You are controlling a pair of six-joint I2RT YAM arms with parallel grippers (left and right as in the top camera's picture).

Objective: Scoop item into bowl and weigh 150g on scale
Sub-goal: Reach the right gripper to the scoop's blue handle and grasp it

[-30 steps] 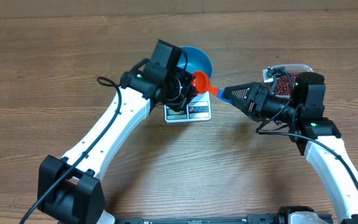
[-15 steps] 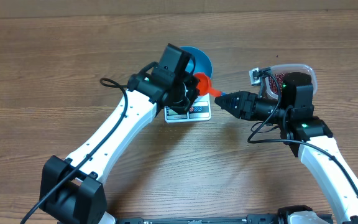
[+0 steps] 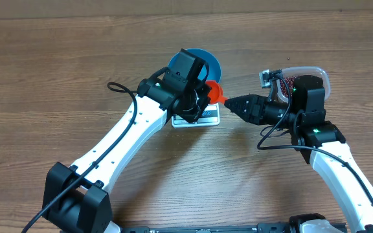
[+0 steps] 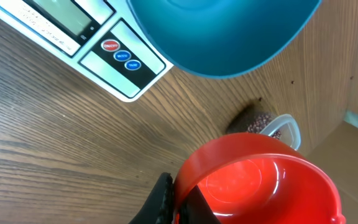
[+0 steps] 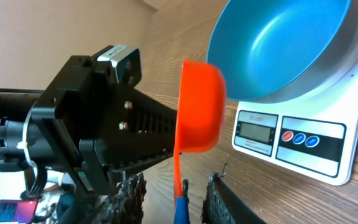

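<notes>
Overhead view, changes against the frame one second earlier:
- The right arm is shifted slightly left, and its wrist still covers part of the clear tub (image 3: 322, 76).
- The right gripper (image 3: 234, 103) sits closer to the red scoop (image 3: 214, 90), and its jaws stand narrower.
- The left gripper (image 3: 203, 98) and the scoop are displaced slightly to the right.

Gripper states:
- Left gripper: clenched on the rim of the scoop cup. The left wrist view shows a black finger against that rim.
- Right gripper: released. In the right wrist view its fingers stand either side of the blue handle (image 5: 182, 202), with a gap on each side.

Containers, near to far:
- Scoop: held above the table (image 3: 76, 77) near the right edge of the digital scale (image 3: 206, 117), cup turned on its side. Its interior shows bare red plastic.
- Blue bowl (image 3: 212, 65): seated on the scale platform, behind the display. Its interior shows smooth blue plastic only.
- Clear tub: far right, well apart from the scale, partly hidden by the right arm. It contains the beans (image 3: 289, 83), a dark red grainy heap.
</notes>
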